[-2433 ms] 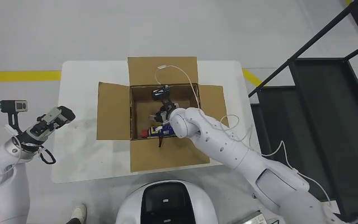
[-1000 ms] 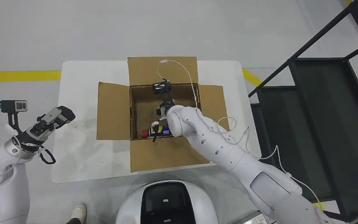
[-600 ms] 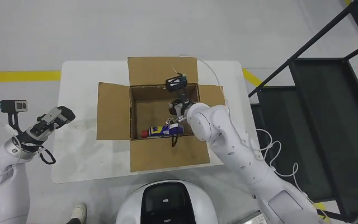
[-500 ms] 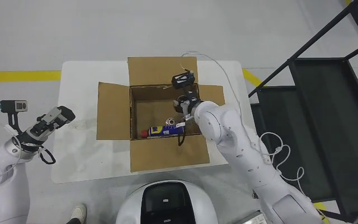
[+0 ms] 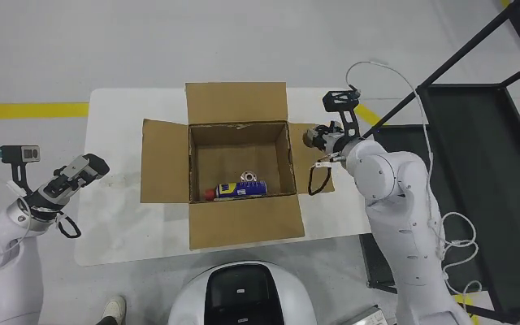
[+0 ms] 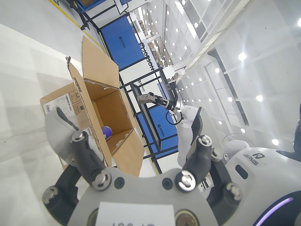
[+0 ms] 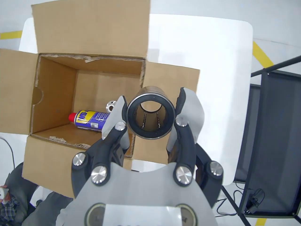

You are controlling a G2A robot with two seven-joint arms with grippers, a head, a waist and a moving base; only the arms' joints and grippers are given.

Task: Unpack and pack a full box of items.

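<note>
An open cardboard box (image 5: 166,162) (image 7: 90,26) (image 6: 101,71) stands in the middle of the white table (image 5: 114,130). Inside lie a blue and yellow spray can (image 5: 236,190) (image 7: 90,119) (image 6: 107,132) and a small metal fitting (image 5: 249,175) (image 7: 110,105). My right gripper (image 5: 315,140) (image 7: 151,105) hangs over the box's right flap, shut on a metal cylinder bearing (image 7: 151,115) (image 5: 312,139) (image 6: 142,99). My left gripper (image 6: 128,121) (image 5: 96,166) is open and holds nothing, off the table's left edge.
A black metal rack (image 5: 455,138) (image 7: 272,128) stands just right of the table. Yellow floor tape (image 5: 41,109) runs behind. White cable (image 5: 390,69) loops from the right arm. Bare table lies left and right of the box.
My right gripper rose out of the box with the metal cylinder bearing and swung right to above the right flap. The spray can and fitting stayed in the box. The left arm stayed still.
</note>
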